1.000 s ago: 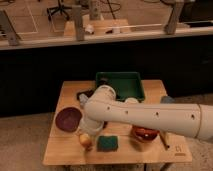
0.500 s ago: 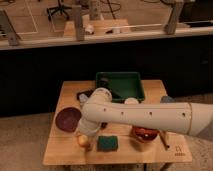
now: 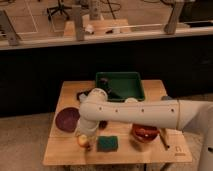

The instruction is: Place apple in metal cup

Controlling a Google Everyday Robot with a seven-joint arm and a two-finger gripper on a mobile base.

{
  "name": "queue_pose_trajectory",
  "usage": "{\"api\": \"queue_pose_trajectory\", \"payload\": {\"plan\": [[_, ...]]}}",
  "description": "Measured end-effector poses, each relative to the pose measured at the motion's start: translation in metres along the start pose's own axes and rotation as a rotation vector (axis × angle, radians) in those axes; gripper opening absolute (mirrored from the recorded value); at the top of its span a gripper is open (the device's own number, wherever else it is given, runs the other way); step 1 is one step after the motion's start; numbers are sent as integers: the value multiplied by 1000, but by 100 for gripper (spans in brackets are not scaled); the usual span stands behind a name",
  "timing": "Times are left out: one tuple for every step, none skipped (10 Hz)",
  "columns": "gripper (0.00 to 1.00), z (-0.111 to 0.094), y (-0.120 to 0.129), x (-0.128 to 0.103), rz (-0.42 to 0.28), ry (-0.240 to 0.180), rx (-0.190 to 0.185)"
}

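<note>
The apple, small and yellow-orange, lies on the wooden table near its front left edge. My white arm reaches in from the right and bends down over the table. My gripper hangs directly above the apple, touching it or nearly so. I cannot make out the metal cup; the arm may be hiding it.
A purple bowl sits left of the gripper. A green sponge lies right of the apple. A red bowl is at the front right, with a green bin and a white cup at the back.
The arm has shifted very slightly to the left over the apple. The apple and the other things have stayed in place.
</note>
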Motion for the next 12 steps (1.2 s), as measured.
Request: {"api": "queue_pose_trajectory", "payload": {"plan": [[61,2,-2,1,-2,2,-4],[72,2,-2,2,0,4,-5],[78,2,-2,4,1,7,-6],[80,2,-2,6,5,11,-6],[80,1,0,8,11,14,-5],[80,-1,3,11,17,17,-3],[80,-4,7,15,20,24,-1],[80,-8,12,19,26,30,1],[80,-12,17,22,30,32,4],[80,-15,21,24,33,32,8],[80,-18,25,26,41,33,13],[80,-20,25,27,54,35,15]]}}
